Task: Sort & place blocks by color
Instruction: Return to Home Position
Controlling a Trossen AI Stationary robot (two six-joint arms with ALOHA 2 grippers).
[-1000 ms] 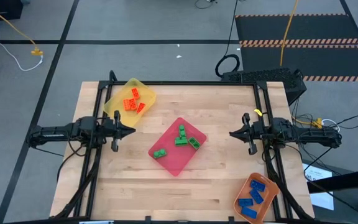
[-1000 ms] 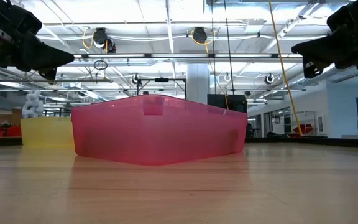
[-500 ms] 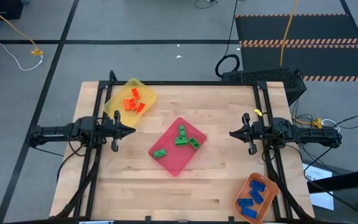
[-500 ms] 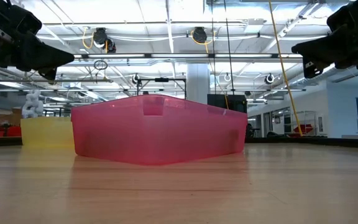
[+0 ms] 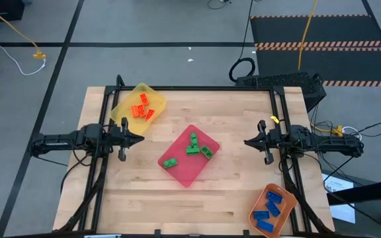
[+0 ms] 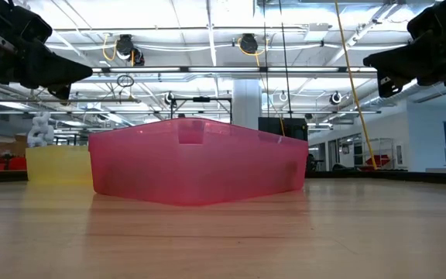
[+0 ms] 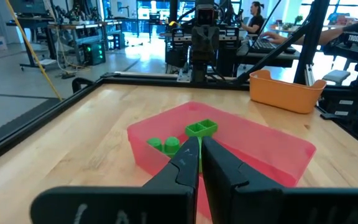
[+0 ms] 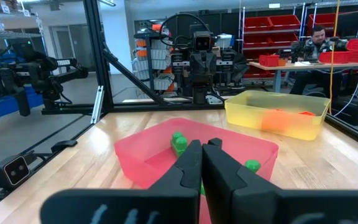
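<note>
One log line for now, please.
left gripper: shut, left side; right gripper: shut, right side; orange blocks: yellow tray; green blocks: pink tray; blue blocks: orange tray

Desk point(image 5: 230, 119), high view: three trays run diagonally from upper left to lower right.
- Corner tray point(image 5: 119, 109) sits at the desk's upper-left corner, with a block cluster point(image 5: 140, 108) in it.
- Middle tray point(image 5: 189, 173) is mid-desk. A block group point(image 5: 197, 148) lies toward its upper right and a single block point(image 5: 169, 162) near its left corner.
- Lower tray point(image 5: 290, 201) is at the lower-right corner, with a block pile point(image 5: 268, 211) in it.
- Left tool point(image 5: 137, 139) is at frame left, just below the corner tray. Right tool point(image 5: 247, 142) is opposite at frame right. Both are raised off the desk.
- Low view: the middle tray is in front, the corner tray behind it at left.
</note>
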